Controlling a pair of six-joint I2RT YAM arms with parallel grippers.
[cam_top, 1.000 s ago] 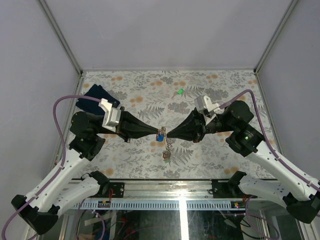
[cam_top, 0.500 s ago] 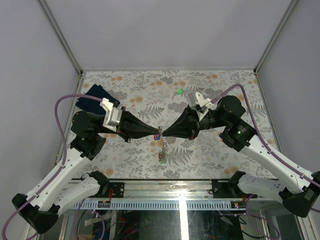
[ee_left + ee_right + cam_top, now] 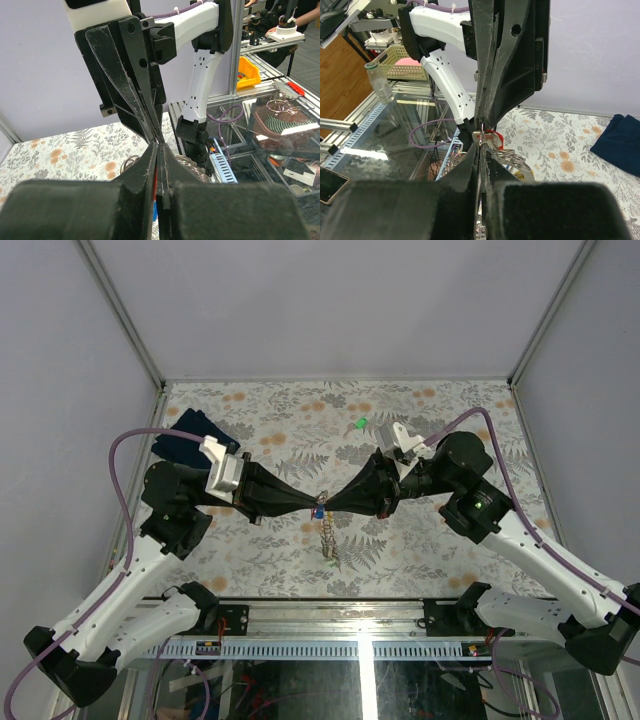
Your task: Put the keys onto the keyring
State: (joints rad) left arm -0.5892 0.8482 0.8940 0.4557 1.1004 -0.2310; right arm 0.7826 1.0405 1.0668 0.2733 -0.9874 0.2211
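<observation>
My left gripper point(image 3: 314, 502) and right gripper point(image 3: 330, 506) meet tip to tip above the middle of the table. The left gripper point(image 3: 159, 148) is shut on a red-tagged key point(image 3: 493, 135); a red sliver point(image 3: 155, 177) shows between its jaws. The right gripper point(image 3: 480, 146) is shut on the silvery keyring point(image 3: 513, 158), whose coils lie beside its fingers. The ring's chain point(image 3: 328, 540) dangles below the tips, with a blue tag point(image 3: 318, 512) at its top. A green-tagged key point(image 3: 360, 423) lies on the table at the back, apart from both grippers.
A dark blue folded cloth point(image 3: 188, 438) lies at the back left, also in the right wrist view point(image 3: 618, 144). The floral table cover point(image 3: 280, 410) is bounded by grey walls at the back and sides. Metal framing point(image 3: 360, 645) runs along the near edge.
The right gripper has moved left and turned, closing the gap to the left gripper's tips. The chain now hangs straight below them. The left arm has hardly moved.
</observation>
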